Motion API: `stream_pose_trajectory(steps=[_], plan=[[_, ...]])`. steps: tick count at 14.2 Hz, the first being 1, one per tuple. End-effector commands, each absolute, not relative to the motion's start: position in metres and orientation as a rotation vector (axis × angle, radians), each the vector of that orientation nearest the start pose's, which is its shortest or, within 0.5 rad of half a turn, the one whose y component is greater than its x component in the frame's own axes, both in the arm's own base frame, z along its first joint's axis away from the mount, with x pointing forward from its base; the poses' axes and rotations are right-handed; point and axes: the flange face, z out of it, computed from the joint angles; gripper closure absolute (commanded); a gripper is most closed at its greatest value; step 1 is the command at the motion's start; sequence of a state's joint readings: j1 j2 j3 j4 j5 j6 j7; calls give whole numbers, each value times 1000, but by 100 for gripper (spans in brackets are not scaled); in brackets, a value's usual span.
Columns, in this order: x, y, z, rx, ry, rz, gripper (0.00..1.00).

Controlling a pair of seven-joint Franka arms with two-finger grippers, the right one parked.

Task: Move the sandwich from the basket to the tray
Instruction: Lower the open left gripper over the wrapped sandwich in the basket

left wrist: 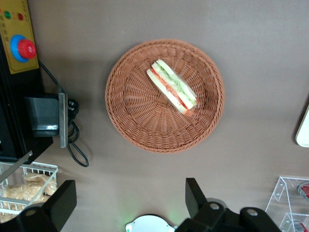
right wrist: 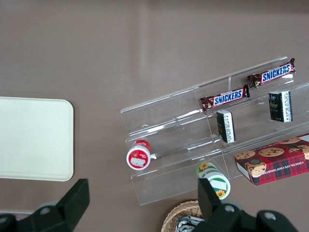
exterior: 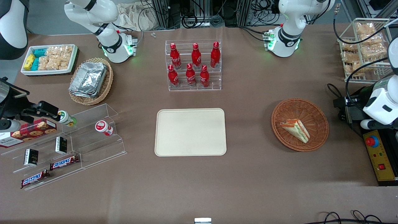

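Observation:
The sandwich (exterior: 295,130) (left wrist: 173,87), a white-bread wedge with orange, red and green layers, lies in the round reddish-brown wicker basket (exterior: 289,109) (left wrist: 140,111) toward the working arm's end of the table. The cream tray (exterior: 190,132) (left wrist: 304,130) (right wrist: 34,137) sits bare at the table's middle, level with the basket. My left gripper (left wrist: 129,200) hangs high above the table beside the basket, open, with its two black fingers (left wrist: 193,193) wide apart and nothing between them. Its white wrist (exterior: 381,104) shows at the edge of the front view.
A control box with a red button (exterior: 377,155) (left wrist: 19,46) and a black box (left wrist: 43,116) stand beside the basket. A wire rack of snack bags (exterior: 363,49) is farther back. A rack of red bottles (exterior: 193,65) stands farther back than the tray. Acrylic steps with snacks (exterior: 62,146) stand toward the parked arm's end.

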State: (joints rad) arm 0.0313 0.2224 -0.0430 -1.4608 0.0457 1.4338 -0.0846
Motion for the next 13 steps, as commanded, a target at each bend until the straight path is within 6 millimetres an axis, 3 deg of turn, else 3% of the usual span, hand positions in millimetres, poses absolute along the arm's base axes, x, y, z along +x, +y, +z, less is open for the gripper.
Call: stream_pose_trajectory(steps=[1,3,9,13], plan=[[574,-1,519,-3086,-112,331,0],[557,0,489,-3101,-116,244,0],[556,-8,408,-3112,-329,175,0],[579,-18,350,-3038,-771,153,0]])
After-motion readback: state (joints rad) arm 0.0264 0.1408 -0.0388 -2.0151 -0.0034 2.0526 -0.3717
